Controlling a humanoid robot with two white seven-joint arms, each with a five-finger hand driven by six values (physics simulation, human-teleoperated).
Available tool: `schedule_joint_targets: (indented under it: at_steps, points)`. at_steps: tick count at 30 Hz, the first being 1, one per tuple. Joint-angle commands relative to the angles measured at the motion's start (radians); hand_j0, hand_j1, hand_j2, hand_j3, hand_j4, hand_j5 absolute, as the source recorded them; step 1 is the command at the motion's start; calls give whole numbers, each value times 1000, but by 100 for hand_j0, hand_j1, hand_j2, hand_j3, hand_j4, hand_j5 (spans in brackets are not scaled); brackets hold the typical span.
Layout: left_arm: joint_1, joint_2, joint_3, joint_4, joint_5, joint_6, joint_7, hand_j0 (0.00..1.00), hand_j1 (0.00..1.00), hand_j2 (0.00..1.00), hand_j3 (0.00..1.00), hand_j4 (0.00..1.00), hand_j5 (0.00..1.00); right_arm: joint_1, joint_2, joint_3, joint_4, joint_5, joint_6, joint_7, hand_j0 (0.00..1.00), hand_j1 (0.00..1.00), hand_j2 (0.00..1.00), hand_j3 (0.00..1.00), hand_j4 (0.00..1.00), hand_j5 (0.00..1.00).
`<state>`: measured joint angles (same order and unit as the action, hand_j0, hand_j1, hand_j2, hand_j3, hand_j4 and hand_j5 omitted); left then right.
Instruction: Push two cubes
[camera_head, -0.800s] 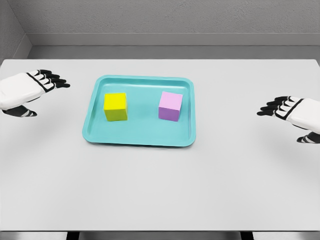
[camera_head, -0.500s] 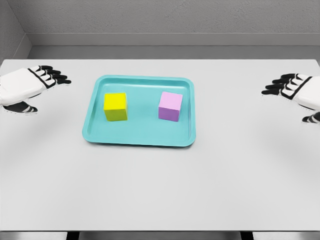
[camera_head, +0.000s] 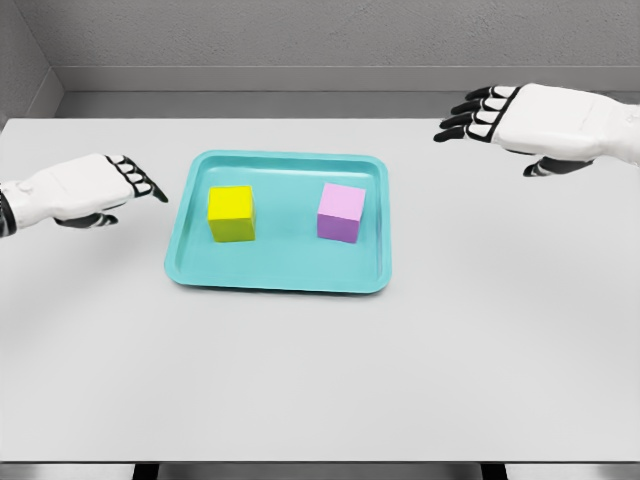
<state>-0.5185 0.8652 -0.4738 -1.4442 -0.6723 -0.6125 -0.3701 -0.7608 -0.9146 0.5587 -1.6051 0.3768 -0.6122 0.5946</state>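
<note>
A yellow cube (camera_head: 231, 213) and a pink cube (camera_head: 341, 211) sit apart inside a teal tray (camera_head: 280, 272) on the white table. My left hand (camera_head: 115, 185) hovers just left of the tray, level with the yellow cube, fingers stretched toward it and holding nothing. My right hand (camera_head: 490, 115) is raised over the table's far right, above and right of the tray's back corner, fingers spread and empty. Neither hand touches a cube.
The white table (camera_head: 320, 380) stretches wide in front of the tray. A grey wall runs behind its far edge. The tray has a low raised rim around both cubes.
The right hand rose and swung left toward the tray's far right corner. The left hand dropped lower and moved right, closer to the tray's left rim. The cubes have not moved.
</note>
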Motion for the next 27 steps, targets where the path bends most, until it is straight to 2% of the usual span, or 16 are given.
schedule_joint_targets:
  at_steps: [1, 2, 3, 5, 6, 7, 9, 12, 17, 27]
  points:
    - [0, 0, -28, 5, 2, 2, 0, 69, 69, 69, 69, 69, 69, 0, 68, 96, 94, 91, 1, 16, 97, 97, 97, 97, 97, 97]
    - [-3, 0, -29, 5, 2, 2, 0, 69, 69, 69, 69, 69, 69, 0, 80, 96, 102, 102, 1, 16, 93, 93, 93, 93, 93, 93]
    - [-11, 0, -35, 5, 2, 2, 0, 69, 69, 69, 69, 69, 69, -2, 125, 96, 145, 125, 1, 16, 83, 83, 83, 83, 83, 83]
    - [-15, -2, -37, 4, -4, 2, 0, 69, 69, 69, 69, 69, 69, -21, 161, 95, 192, 151, 1, 16, 79, 79, 79, 79, 79, 79]
    - [-20, -3, -38, 4, -10, 2, 0, 70, 70, 70, 70, 70, 70, -22, 166, 96, 198, 171, 1, 16, 79, 79, 79, 79, 79, 79]
    - [-26, -18, -45, 5, -12, 2, 0, 70, 70, 70, 70, 70, 70, -22, 175, 96, 211, 186, 1, 16, 73, 73, 73, 73, 73, 73]
    - [-41, -22, -71, 5, -12, 2, 0, 70, 70, 70, 70, 70, 70, -22, 188, 98, 214, 201, 1, 16, 69, 69, 69, 69, 69, 69]
    - [-45, -29, -74, 5, -10, 2, -6, 70, 70, 70, 70, 70, 70, -22, 226, 98, 223, 235, 1, 16, 69, 69, 69, 69, 69, 69]
    - [-46, -37, -86, 10, -10, 2, -7, 70, 70, 70, 70, 70, 70, -22, 246, 104, 223, 249, 1, 16, 68, 68, 68, 68, 68, 68]
    - [-60, -54, -86, 16, -12, 2, -9, 70, 70, 70, 70, 70, 70, -20, 324, 141, 295, 278, 1, 16, 68, 68, 68, 68, 68, 68]
